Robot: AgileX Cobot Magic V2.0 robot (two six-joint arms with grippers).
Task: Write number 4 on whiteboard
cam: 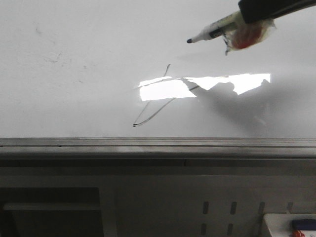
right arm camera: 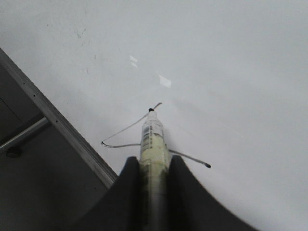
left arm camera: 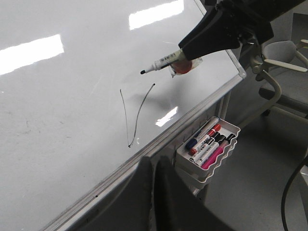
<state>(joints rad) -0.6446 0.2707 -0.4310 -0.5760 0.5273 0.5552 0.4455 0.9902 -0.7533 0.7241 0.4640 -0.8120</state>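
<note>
The whiteboard bears two thin dark strokes that meet at a point near the grey edge rail, part of a rough number 4. My right gripper is shut on a white marker with a taped red wad. Its black tip hangs above the board, beyond the strokes. My left gripper is shut and holds nothing, just off the board's rail.
A white wavy tray with several spare markers hangs below the board's edge. A bright rectangular glare crosses the strokes. A grey chair stands past the board's corner.
</note>
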